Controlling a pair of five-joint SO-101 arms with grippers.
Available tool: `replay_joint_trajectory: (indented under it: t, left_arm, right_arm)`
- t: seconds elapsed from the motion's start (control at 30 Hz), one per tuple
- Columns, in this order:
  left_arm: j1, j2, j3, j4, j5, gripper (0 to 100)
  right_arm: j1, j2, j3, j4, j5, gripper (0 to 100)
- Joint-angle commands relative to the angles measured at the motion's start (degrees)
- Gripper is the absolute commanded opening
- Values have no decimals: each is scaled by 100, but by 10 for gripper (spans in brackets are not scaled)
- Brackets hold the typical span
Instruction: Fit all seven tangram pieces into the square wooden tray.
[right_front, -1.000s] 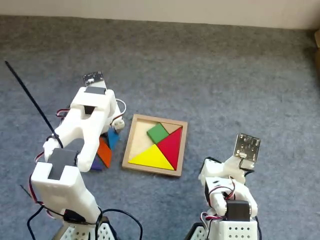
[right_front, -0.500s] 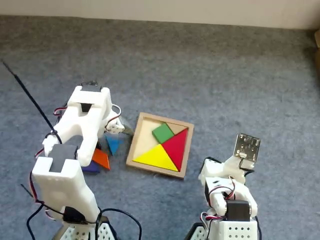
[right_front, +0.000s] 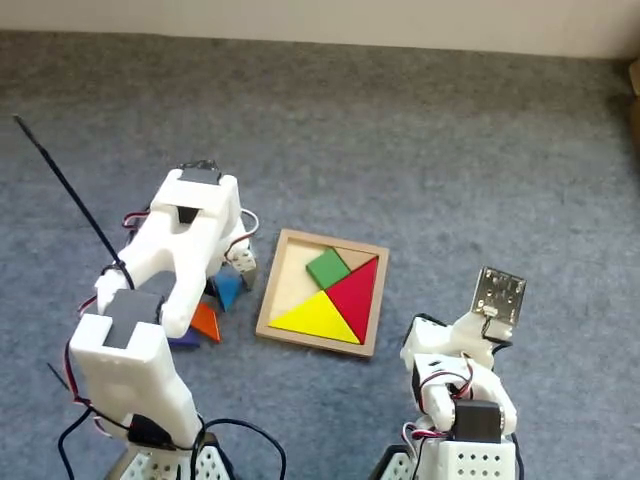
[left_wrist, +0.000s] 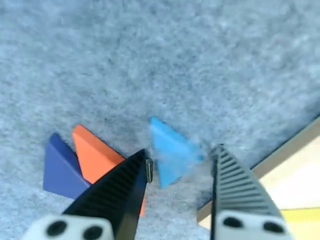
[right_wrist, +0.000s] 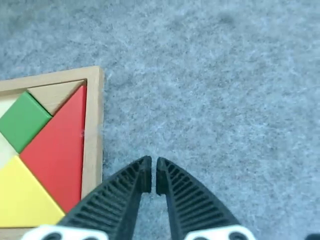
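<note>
Grey carpet, purple piece half-hidden

Grey short-pile carpet is covering the whole surface and lying flat under soft, even light. A pale strip, either wall or skirting, is running along the carpet's far edge.

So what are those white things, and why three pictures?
Two robot arms: the white left arm and white right arm, each ending in a black gripper. One picture looks down from above; the others come from cameras on the wrists. On the grey carpet lies a square wooden tray holding a green square, red triangle and yellow triangle. Beside it lie a light blue triangle, an orange piece and a dark blue piece. The left gripper is open around the light blue triangle; the right gripper is shut, holding nothing.
</note>
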Motion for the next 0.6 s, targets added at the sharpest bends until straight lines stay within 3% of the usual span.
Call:
replay_joint_trajectory:
  t: [0.0, 0.37, 0.57]
  left_arm:
    - [48, -31, 31, 53, 18, 160]
    - [154, -92, 4, 53, -396, 51]
    - [286, -242, -13, 97, -422, 42]
  right_arm:
    - [75, -75, 804, -4, -44, 31]
    - [84, -75, 804, -4, -44, 31]
    - [84, -75, 804, -13, -44, 31]
